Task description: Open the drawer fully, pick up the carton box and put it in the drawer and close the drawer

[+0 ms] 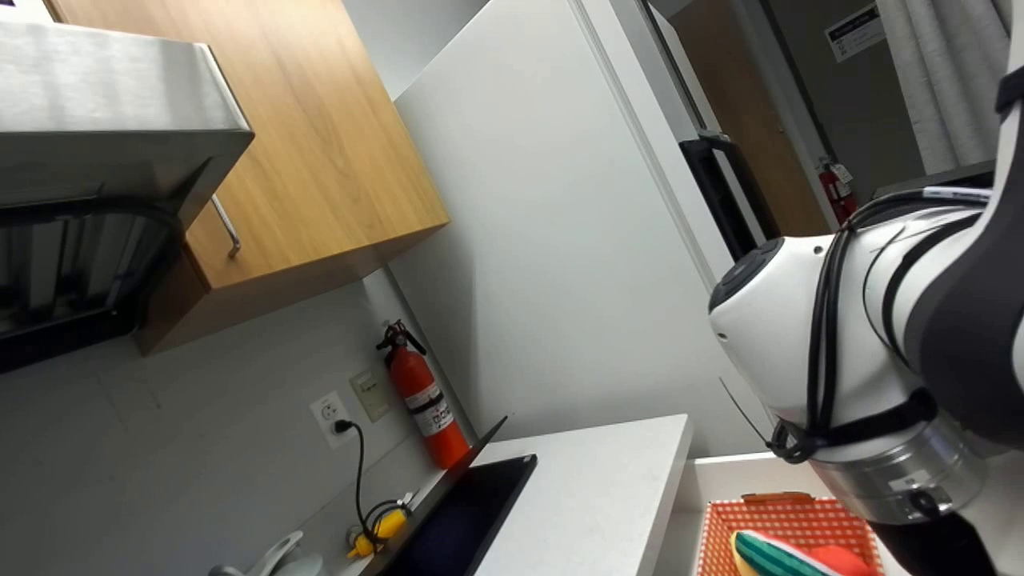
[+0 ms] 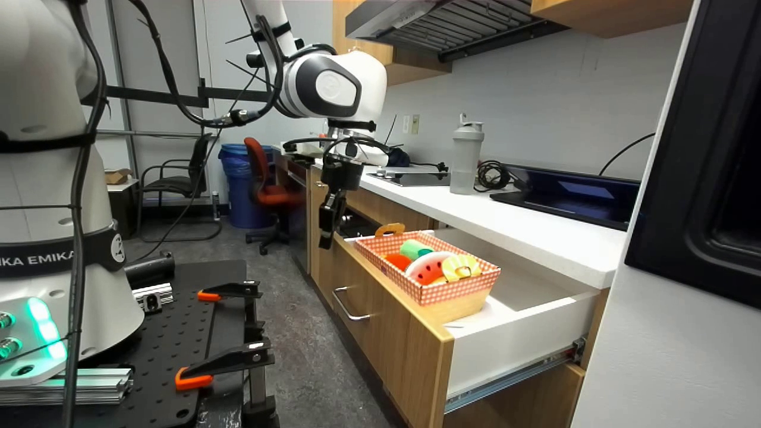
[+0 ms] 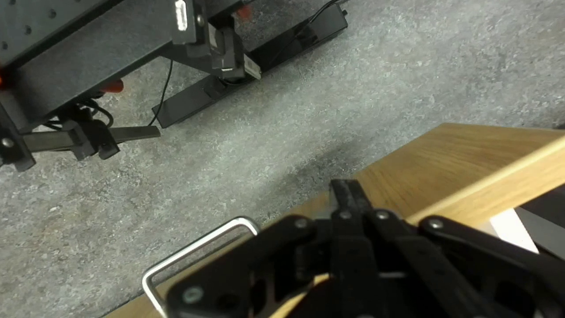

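White worktop (image 2: 493,220) before me, one drawer (image 2: 511,349) pulled out beneath, one gingham carton box (image 2: 455,292) inside near its front edge; two fingers (image 3: 339,193), pressed together, hold nothing.

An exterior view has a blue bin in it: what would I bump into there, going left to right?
Robot base → black chair → blue bin → tool → carton box → laptop.

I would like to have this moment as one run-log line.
drawer: open | carton box: inside drawer | end effector: shut, empty | pending: close drawer
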`<move>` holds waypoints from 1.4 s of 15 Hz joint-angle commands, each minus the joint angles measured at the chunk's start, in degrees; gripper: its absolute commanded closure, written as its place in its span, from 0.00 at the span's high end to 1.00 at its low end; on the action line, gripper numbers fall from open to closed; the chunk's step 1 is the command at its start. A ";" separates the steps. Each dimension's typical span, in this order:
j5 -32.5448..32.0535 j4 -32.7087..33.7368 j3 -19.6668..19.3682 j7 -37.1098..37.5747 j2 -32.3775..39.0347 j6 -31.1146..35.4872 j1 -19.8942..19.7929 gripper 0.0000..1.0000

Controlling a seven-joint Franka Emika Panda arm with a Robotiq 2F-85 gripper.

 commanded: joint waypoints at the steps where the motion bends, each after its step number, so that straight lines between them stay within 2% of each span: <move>1: -0.82 2.56 -2.08 -1.95 4.42 2.94 -0.08 0.00; 9: -4.70 4.39 -5.21 -0.44 8.45 10.96 0.97 0.00; 17: -12.72 6.53 -9.37 6.19 10.33 17.23 4.16 0.00; 21: -13.98 7.89 -10.99 7.99 11.54 18.89 5.46 0.00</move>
